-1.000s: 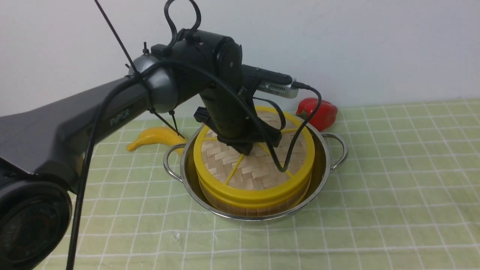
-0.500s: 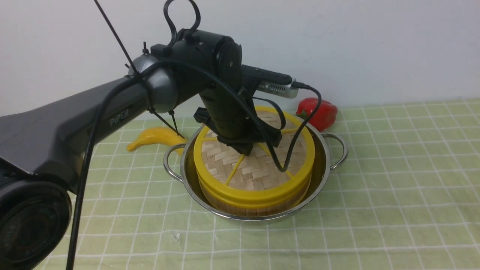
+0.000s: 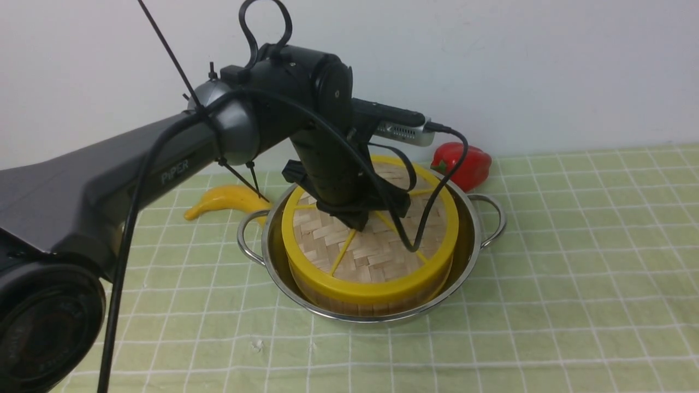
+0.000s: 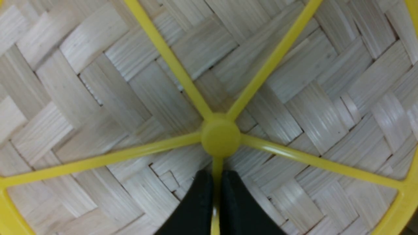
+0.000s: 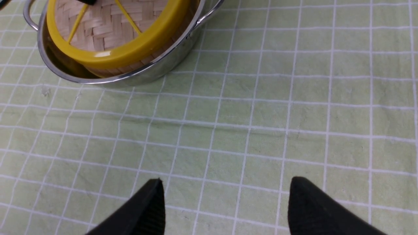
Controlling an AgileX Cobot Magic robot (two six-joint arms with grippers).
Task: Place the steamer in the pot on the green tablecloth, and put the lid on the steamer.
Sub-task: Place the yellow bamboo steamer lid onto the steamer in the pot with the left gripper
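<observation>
The steel pot (image 3: pixel 471 229) stands on the green tablecloth (image 3: pixel 573 273), and the steamer is in it, its pale wall (image 3: pixel 377 307) showing under the lid (image 3: pixel 377 254). The woven lid lies flat on the steamer. My left gripper (image 3: pixel 357 221) reaches down at the lid's centre. In the left wrist view it (image 4: pixel 215 176) is shut on a thin yellow spoke next to the hub (image 4: pixel 220 137). My right gripper (image 5: pixel 225 184) hangs open over bare cloth, well clear of the pot (image 5: pixel 156 70) and lid (image 5: pixel 107 29).
A yellow banana (image 3: pixel 224 199) lies behind the pot on the left, and a red pepper (image 3: pixel 464 164) sits behind it on the right, near the white wall. The left arm's cable loops over the lid.
The left gripper has come down slightly and the lid has settled lower onto the steamer's rim. The right gripper has stayed open.
</observation>
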